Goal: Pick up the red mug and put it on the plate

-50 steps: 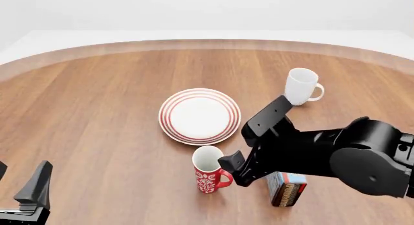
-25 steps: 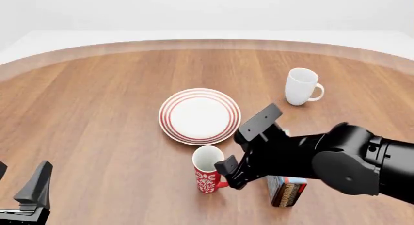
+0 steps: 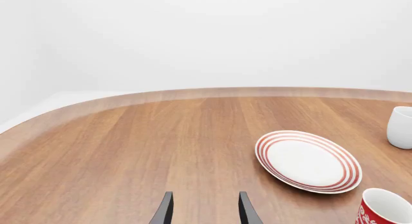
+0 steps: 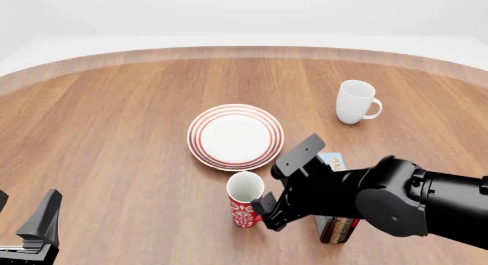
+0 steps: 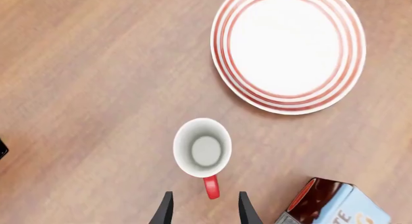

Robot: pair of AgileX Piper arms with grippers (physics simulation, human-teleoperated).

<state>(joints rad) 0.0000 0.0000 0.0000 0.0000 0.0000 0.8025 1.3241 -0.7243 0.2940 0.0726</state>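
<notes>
The red mug (image 4: 244, 200) stands upright on the table just in front of the plate (image 4: 235, 136), with its handle toward the right arm. My right gripper (image 4: 263, 212) hangs close beside the mug at that handle. In the right wrist view the right gripper (image 5: 204, 212) is open and looks down on the mug (image 5: 202, 149). The red handle (image 5: 211, 187) lies just ahead of the gap between the fingers, and the plate (image 5: 290, 50) sits beyond. My left gripper (image 4: 23, 220) rests open at the near left. Its view shows the left gripper (image 3: 204, 214), plate (image 3: 308, 161) and red mug (image 3: 385, 210).
A plain white mug (image 4: 356, 102) stands at the far right behind the plate. A blue and brown box (image 4: 335, 224) lies right of the red mug, partly under my right arm, and is seen as the box (image 5: 335, 209) in the right wrist view. The round table's edge (image 4: 244, 49) curves along the back.
My right arm has lowered and moved toward the near left, bringing its gripper closer to the red mug's handle. The mug, plate and left arm have stayed put.
</notes>
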